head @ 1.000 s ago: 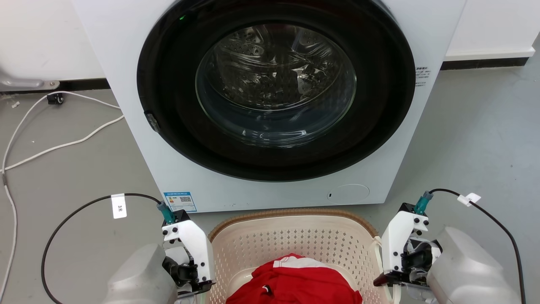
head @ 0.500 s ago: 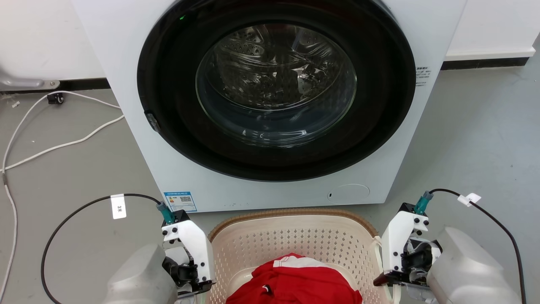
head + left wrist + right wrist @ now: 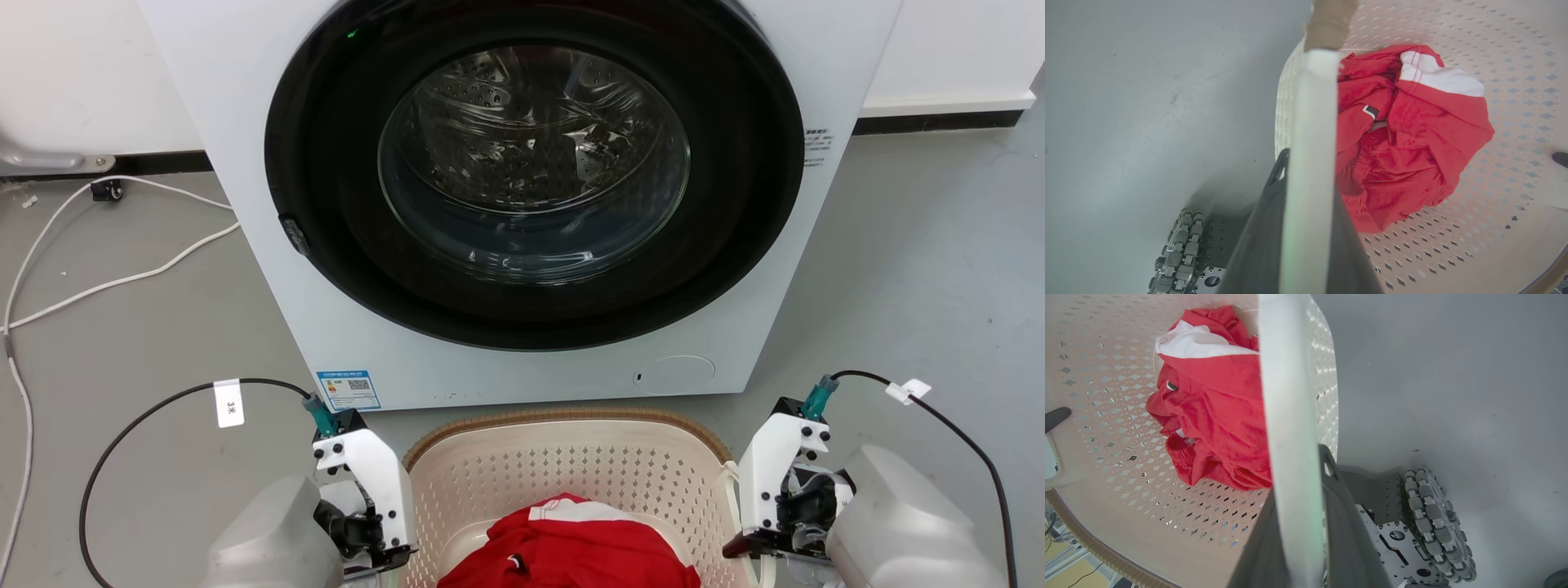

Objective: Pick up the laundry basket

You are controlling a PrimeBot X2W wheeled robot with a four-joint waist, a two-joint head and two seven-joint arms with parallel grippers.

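Grey floor [image 3: 898,245]: the basket sits low over it, but I cannot tell whether its base is touching or already off.
White washer [image 3: 522,376]: it stands just beyond the basket's far rim, so a lift that drifts forward could knock the rim against the front panel.
Laundry basket [image 3: 571,469]: it is between the two arms, in front of the washer. If one arm rises faster than the other, it would probably tilt and twist in the grip.
Red garment [image 3: 571,547]: it lies loosely bunched in the bottom of the basket. A sharp tilt could slide it to one wall and shift the load, though the high walls make a spill unlikely.
Left handle [image 3: 1310,122]: this narrow, smooth white strip may flex or slip under the weight.
Right handle [image 3: 1286,396]: it carries the same risk, and if only one side slips the basket would likely drop at that end.
Left gripper [image 3: 1308,175]: its dark fingers are clamped on either side of the left handle.
Right gripper [image 3: 1298,477]: it is closed around the right handle in the same way. If the arms pull apart they would strain both handles, and if they squeeze inward the walls could bow.
Wheels [image 3: 1433,522]: they sit close beneath the near side, so a basket swinging back could strike them.
Black cables [image 3: 147,416]: they loop out from each wrist and could snag during a wide move.
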